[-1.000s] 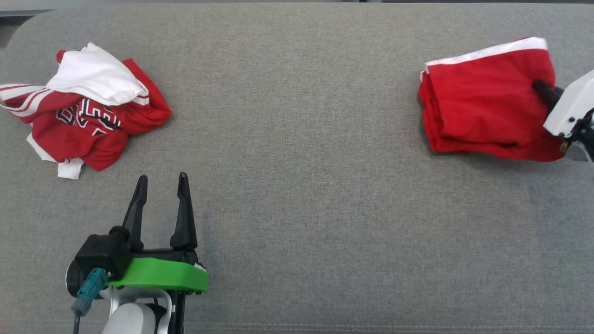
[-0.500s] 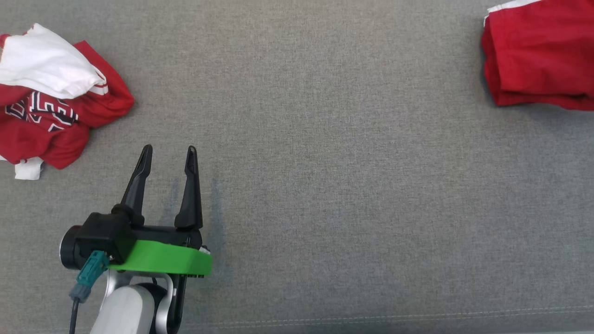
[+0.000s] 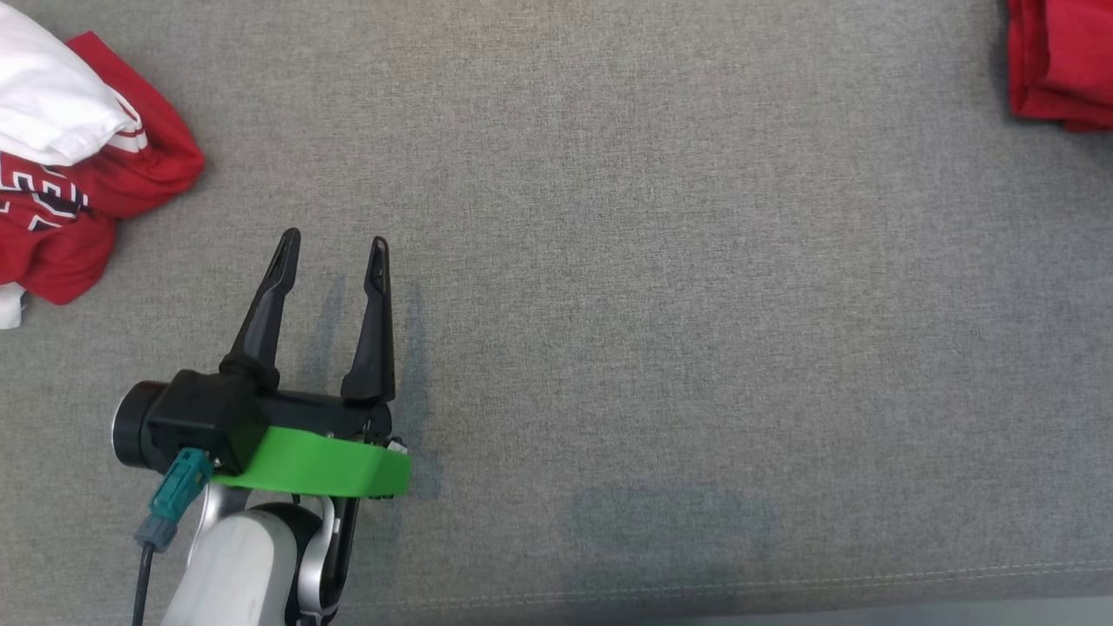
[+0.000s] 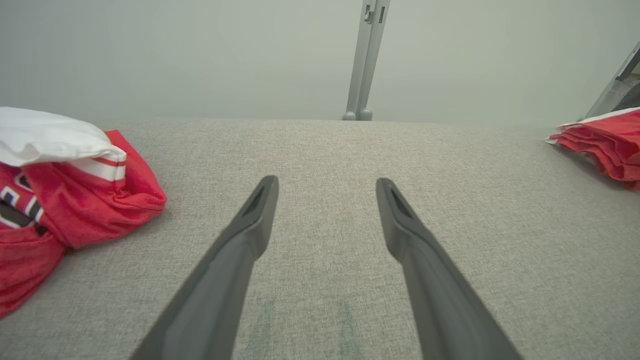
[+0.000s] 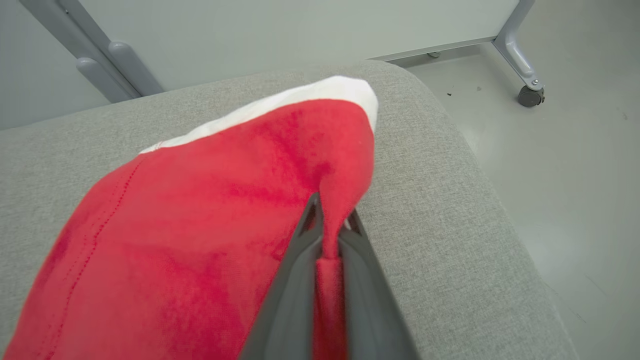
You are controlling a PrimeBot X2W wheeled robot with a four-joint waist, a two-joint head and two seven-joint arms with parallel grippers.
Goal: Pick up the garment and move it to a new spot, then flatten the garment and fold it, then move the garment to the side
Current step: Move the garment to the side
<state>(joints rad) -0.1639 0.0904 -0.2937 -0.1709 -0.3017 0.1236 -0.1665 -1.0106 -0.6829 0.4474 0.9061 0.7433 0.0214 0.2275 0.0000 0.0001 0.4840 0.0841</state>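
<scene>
One near edge of the folded red, white-trimmed cloth garment (image 5: 210, 210) is clamped in the right jaws; the open left jaws are seen well apart from it.

Soft, even light from above, pretty bright. The left gripper (image 3: 335, 242) drops faint twin shadows on the grey worktop (image 3: 652, 261), with a dim patch lower down. Wrist views bow at the edges — the nearest finger parts go soft.
</scene>
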